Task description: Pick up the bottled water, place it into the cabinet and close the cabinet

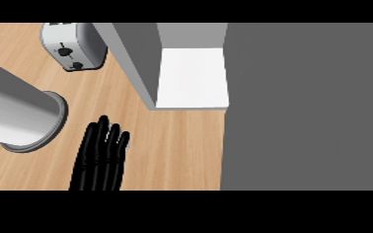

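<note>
A silver toaster with two dark knobs stands at the far left of the wooden worktop. Nearer, at the left edge, a large metal cylinder stands well apart from the toaster.

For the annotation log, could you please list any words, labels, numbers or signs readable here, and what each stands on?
None can be read.
Toaster: two dark knobs, no legible marking.
Steel pot: plain.
Cabinet: plain white shelf, grey walls.
Left hand: plain black.
No bottle label is in view.
</note>
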You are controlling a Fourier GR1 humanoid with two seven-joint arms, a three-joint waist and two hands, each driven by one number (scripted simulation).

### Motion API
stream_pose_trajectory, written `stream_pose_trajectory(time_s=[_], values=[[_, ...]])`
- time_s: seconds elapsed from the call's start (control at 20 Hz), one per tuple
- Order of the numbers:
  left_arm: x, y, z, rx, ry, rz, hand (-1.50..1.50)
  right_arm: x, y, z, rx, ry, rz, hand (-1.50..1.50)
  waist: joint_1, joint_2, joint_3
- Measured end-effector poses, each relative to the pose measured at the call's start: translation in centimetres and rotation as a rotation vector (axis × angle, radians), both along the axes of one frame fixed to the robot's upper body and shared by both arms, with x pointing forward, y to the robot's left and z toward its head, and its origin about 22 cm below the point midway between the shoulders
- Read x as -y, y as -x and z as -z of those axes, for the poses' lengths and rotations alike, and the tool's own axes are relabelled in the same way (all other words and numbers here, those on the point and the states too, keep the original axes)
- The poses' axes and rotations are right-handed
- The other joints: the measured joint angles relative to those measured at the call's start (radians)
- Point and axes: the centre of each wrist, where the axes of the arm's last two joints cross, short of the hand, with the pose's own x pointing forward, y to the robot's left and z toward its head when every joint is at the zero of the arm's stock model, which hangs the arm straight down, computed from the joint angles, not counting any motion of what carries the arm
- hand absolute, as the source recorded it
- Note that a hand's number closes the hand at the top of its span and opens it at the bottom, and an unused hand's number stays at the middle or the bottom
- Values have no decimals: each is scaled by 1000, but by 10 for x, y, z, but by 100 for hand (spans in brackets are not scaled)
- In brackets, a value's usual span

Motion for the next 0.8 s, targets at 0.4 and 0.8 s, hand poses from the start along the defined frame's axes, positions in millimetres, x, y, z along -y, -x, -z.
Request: stream_pose_trajectory(time_s=[0.4, 0.8], values=[[-11, -3, 10, -14, -36, -105, -150, 8, 8, 6, -2, 3, -1, -150, -2, -1, -1], [-30, -4, 26, -51, -108, -218, -150, 15, 15, 10, 0, 3, 2, -150, -6, 2, -2]])
